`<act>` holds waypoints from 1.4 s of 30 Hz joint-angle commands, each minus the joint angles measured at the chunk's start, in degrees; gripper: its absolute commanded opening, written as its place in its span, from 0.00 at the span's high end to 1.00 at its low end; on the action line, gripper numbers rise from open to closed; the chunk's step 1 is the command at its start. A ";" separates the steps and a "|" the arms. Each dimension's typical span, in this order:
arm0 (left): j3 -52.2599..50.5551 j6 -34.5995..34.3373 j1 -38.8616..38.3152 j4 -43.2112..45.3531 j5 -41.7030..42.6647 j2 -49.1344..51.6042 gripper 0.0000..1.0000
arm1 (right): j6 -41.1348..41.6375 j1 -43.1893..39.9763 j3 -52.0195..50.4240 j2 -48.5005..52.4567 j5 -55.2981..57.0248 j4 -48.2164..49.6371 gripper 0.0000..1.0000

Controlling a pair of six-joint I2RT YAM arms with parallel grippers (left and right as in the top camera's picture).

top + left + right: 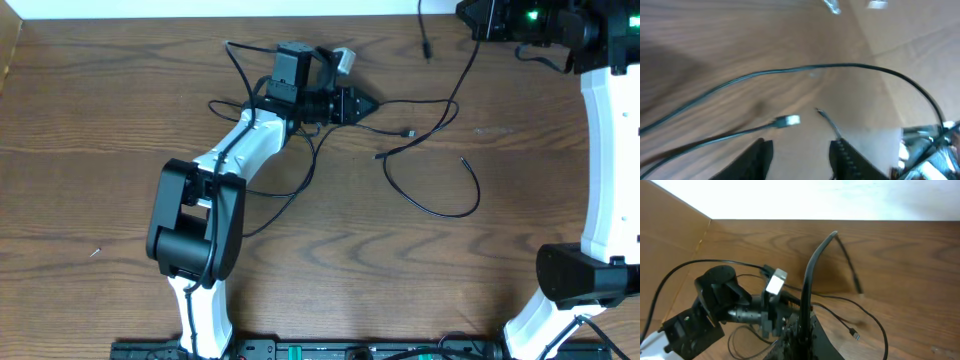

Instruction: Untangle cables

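The black cable (441, 211) lies in loops across the middle of the table, with a plug (408, 132) near its centre. My left gripper (363, 104) is open and empty, low over the table. In the left wrist view its fingers (802, 157) sit just short of a silver-tipped plug (789, 120), with a black strand (840, 65) beyond. My right gripper (468, 14) is at the far right and raised. In the right wrist view it (802, 327) is shut on the black cable (812, 265), whose free end (858, 291) dangles. No white cable shows.
A raised wooden wall (8, 60) borders the table's left side and a white wall (840, 200) runs along the back. The left arm's body (195, 220) covers the left middle of the table. The right arm's base (585, 275) stands at the front right.
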 commanded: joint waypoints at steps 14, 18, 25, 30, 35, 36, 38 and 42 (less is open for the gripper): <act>0.46 -6.54 -6.91 22.23 13.00 -1.22 0.46 | -1.53 0.55 0.66 -0.57 -3.48 -0.52 0.99; 0.46 -9.73 -7.28 28.00 13.60 -1.22 0.45 | -1.53 0.55 0.66 -0.57 -3.63 -0.52 0.99; 0.46 -10.03 -10.97 29.35 13.09 -1.22 0.46 | -1.51 0.59 0.66 -0.52 -4.24 -0.57 0.99; 0.46 -12.44 -12.13 34.67 12.22 -1.22 0.45 | -1.53 0.61 0.66 -0.39 -4.72 -0.79 0.99; 0.46 -17.51 -12.17 40.63 11.89 -1.22 0.45 | -1.53 0.59 0.66 -0.20 -5.09 -1.25 0.99; 0.46 -17.53 -12.20 40.26 11.17 -1.22 0.45 | -1.53 0.59 0.66 -0.17 -5.57 -1.18 0.99; 0.46 -17.25 -12.37 36.41 7.96 -1.18 0.46 | -1.53 0.59 0.66 -0.17 -8.04 -0.09 0.99; 0.46 -13.92 -12.83 24.90 -1.09 -1.18 0.51 | -1.49 0.42 0.68 -0.37 -14.08 3.45 0.99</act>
